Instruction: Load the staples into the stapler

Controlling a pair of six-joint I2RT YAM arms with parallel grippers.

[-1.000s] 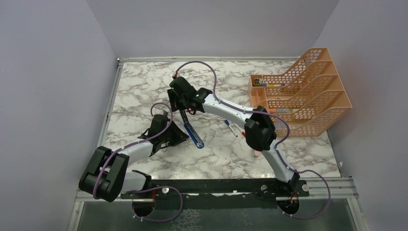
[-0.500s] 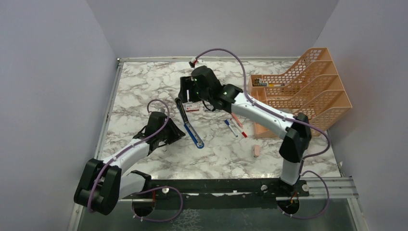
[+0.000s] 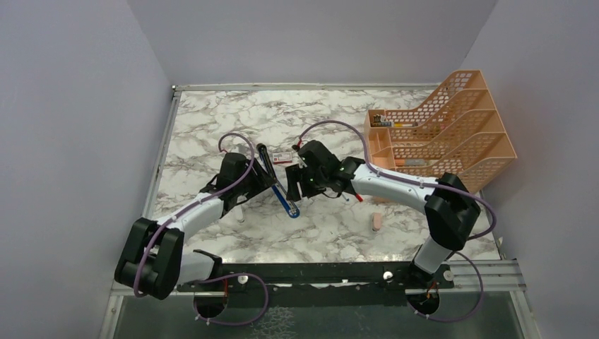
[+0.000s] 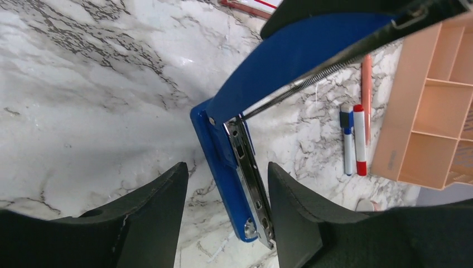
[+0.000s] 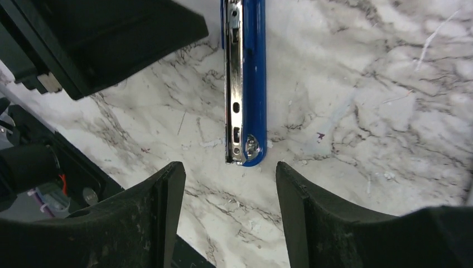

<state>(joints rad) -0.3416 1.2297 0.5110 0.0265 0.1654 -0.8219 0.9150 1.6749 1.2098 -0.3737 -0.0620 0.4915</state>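
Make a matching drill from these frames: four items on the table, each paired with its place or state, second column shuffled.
Things:
1. stapler
2. staple box
3. eraser
4. orange mesh file rack

Place or state:
A. at the right edge of the table
B. lying open, silver channel exposed
C. alone on bare marble, front right
D. beside the tip of the stapler's raised lid

Pairs: 1-B, 2-D, 3-C, 4-A
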